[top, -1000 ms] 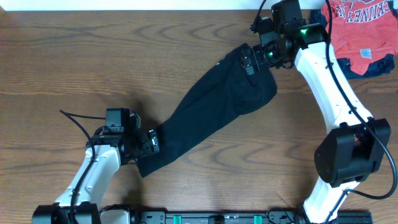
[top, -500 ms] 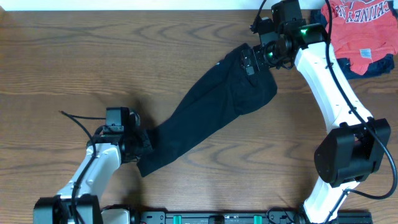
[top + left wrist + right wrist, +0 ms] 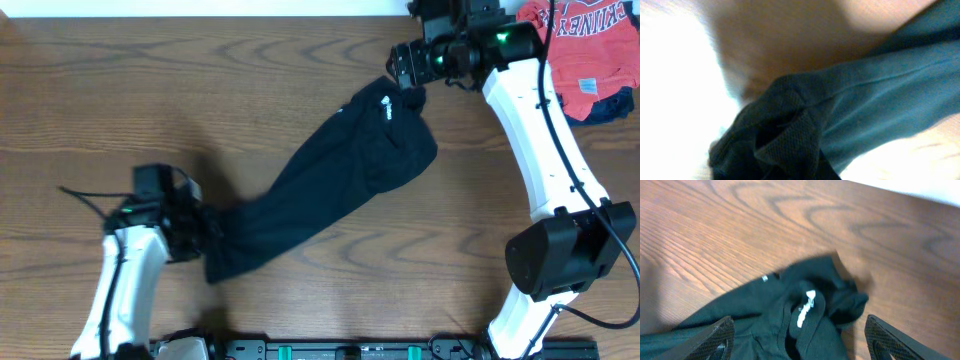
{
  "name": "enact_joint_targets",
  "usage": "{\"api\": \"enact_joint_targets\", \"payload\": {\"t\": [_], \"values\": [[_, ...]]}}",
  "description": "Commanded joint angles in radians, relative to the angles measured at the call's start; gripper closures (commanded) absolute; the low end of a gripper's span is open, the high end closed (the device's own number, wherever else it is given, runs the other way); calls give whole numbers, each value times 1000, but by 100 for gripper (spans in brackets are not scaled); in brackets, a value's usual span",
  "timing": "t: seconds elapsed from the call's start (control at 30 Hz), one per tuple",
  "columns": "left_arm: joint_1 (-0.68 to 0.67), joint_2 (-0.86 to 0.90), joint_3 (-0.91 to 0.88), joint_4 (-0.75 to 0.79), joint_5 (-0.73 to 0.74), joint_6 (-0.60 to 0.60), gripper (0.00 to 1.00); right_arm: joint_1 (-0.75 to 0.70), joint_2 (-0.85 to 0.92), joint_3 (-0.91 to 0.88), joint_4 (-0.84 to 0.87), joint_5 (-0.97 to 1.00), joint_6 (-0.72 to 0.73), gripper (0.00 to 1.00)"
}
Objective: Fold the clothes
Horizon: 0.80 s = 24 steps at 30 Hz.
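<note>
**Q:** Overhead view: where does the garment lie?

**A:** The black shirt (image 3: 330, 190) is drawn into a long band running diagonally across the wooden counter (image 3: 200, 90), from lower left to upper right. A small white logo (image 3: 385, 103) shows near its upper end. A red shirt (image 3: 590, 50) with white lettering lies in the upper right corner, partly over a navy garment (image 3: 605, 108); both are apart from the black shirt.

**Q:** And the two arms in that view?

**A:** The left tool (image 3: 200, 228) sits at the band's lower left end, where the cloth bunches against it. The right tool (image 3: 408, 78) is at the upper right end, just beside the logo.

**Q:** Left wrist view: what does it show?

**A:** Blurred black fabric (image 3: 865, 110) stretches from the right edge to a gathered knot at the bottom centre, with the counter (image 3: 790, 35) behind it. The fingers themselves are hidden, but the left tool is pressed together, pinching that end of the shirt.

**Q:** Right wrist view?

**A:** The right tool (image 3: 802, 340) is spread wide, one of its fingers (image 3: 715, 337) at the lower left and the other at the lower right of the frame. Between and beyond them lies the rumpled collar end of the shirt, its white logo showing. Whether the fingers touch the cloth cannot be told.
</note>
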Motion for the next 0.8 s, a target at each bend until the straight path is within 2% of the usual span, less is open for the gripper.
{"api": "enact_joint_targets", "payload": {"t": [0.0, 0.1, 0.17, 0.2, 0.27, 0.3, 0.33, 0.57, 0.77], "values": [[54, -27, 129, -95, -8, 114, 94, 0, -16, 26, -5, -64, 20, 19], [83, -19, 216, -187, -11, 169, 94, 9, -15, 21, -28, -67, 20, 23], [98, -14, 259, -219, -13, 195, 94, 18, -15, 16, -43, -71, 33, 31], [106, -11, 276, -226, -21, 198, 94, 21, -14, 16, -48, -72, 46, 38], [126, -10, 303, -226, -48, 197, 94, 24, -11, 11, -51, -83, 69, 64], [138, -9, 313, -223, -58, 197, 94, 24, -9, 5, -51, -98, 79, 86], [150, -8, 322, -219, -61, 197, 94, 24, -6, -2, -51, -116, 92, 99], [201, 19, 375, -171, -61, 198, 94, 20, 37, -122, 25, -278, 92, 99], [201, 51, 420, -154, -61, 217, 94, 47, 93, -240, 124, -317, 118, 99]]}}
